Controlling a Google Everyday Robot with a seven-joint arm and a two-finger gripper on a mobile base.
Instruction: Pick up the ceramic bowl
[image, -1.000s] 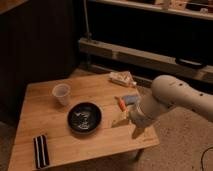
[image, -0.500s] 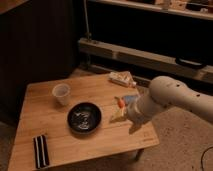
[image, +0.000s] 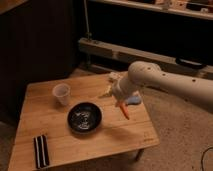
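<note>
Gripper has moved from the near-right side of the ceramic bowl to its far-right side and hangs clear of it, fingers spread wide, holding nothing. The bowl rests unmoved on the wooden table, just near-right of the plastic cup. Judgement: the approach is being realigned; descent and grasp are outstanding.

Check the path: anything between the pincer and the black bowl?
Nothing visible. The pincer hovers over the table beyond the bowl's right side, with only bare wood between them. The cup stands off to the picture's left. An orange thing lies right of the bowl, under the arm.
</note>
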